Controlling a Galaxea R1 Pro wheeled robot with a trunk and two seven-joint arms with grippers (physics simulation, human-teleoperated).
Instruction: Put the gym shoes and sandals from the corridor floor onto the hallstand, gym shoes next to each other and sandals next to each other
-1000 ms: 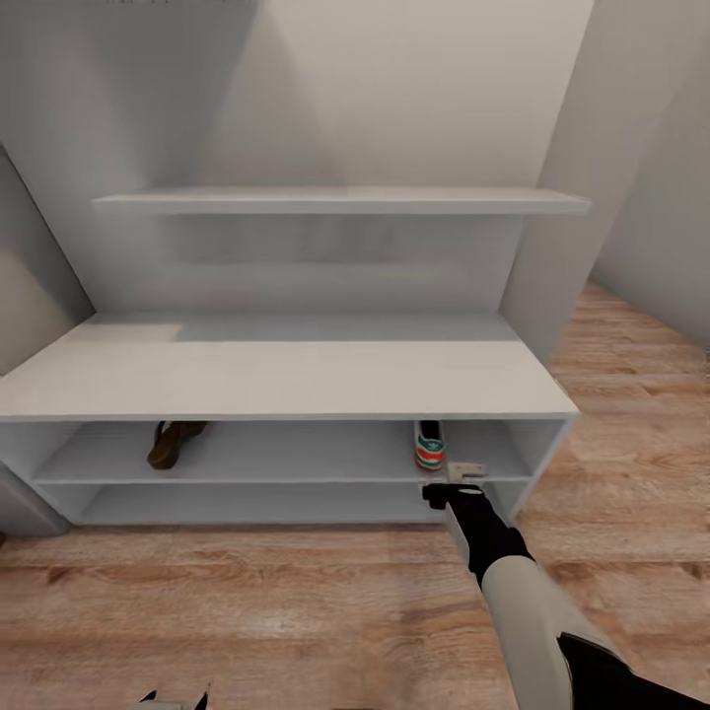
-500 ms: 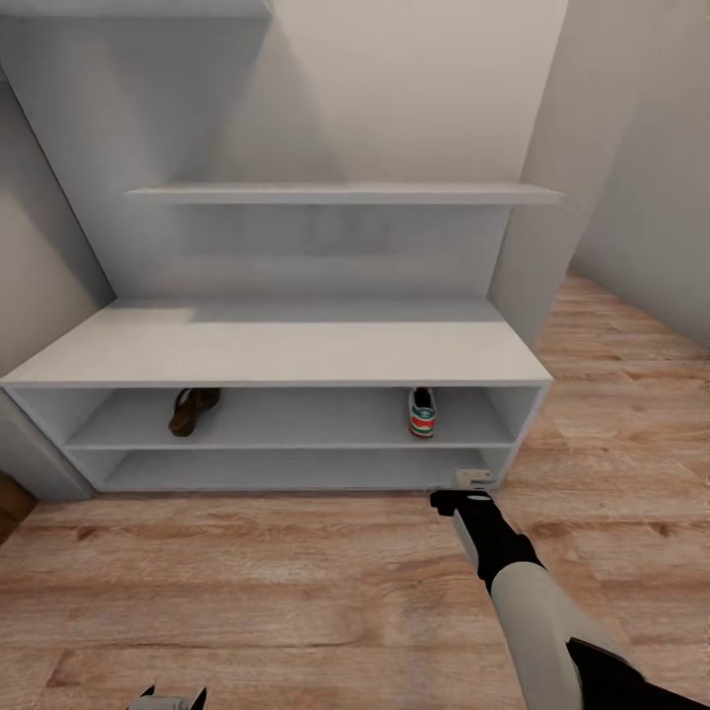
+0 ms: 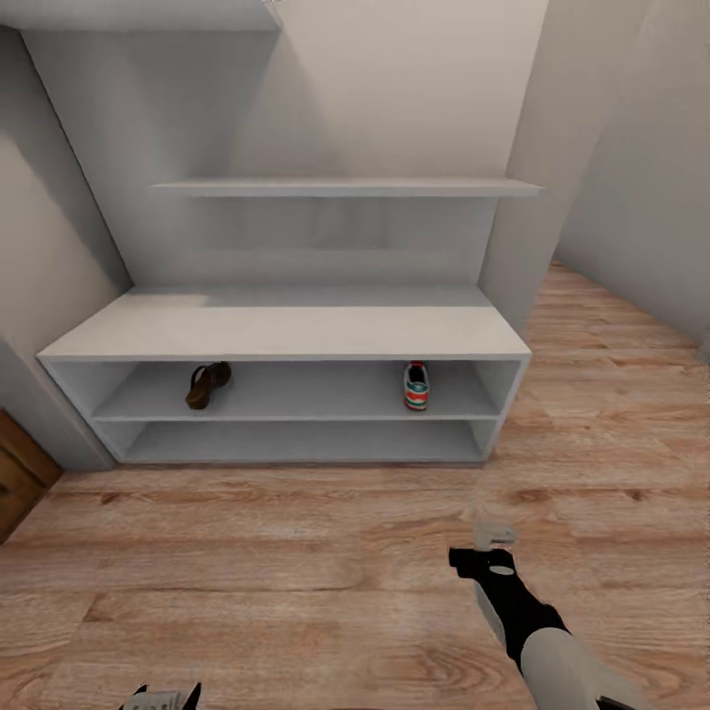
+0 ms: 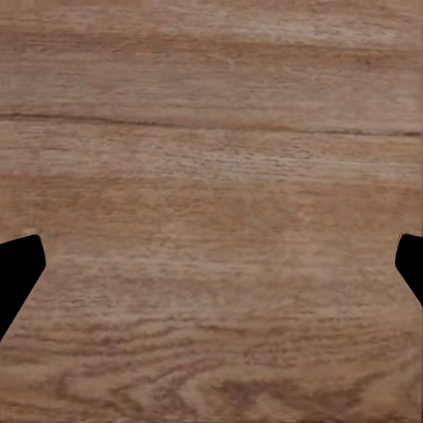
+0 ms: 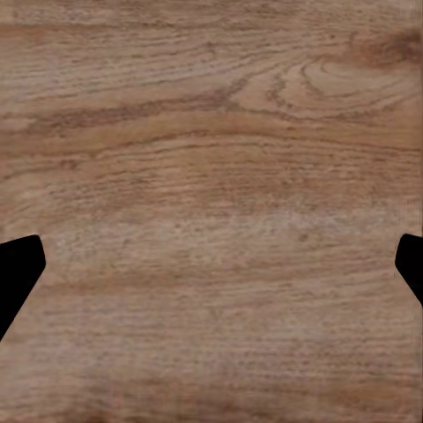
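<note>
Gym shoe [image 3: 416,386] on hallstand [image 3: 286,332] shelf

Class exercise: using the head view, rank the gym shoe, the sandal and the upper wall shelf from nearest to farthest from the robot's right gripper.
Measured from the right gripper, low over the floor:
1. Gym shoe, on the rack's middle shelf at its right end, almost straight ahead of the gripper.
2. Sandal, on the same shelf, well off to the left.
3. Upper wall shelf, high on the wall behind the rack.
</note>
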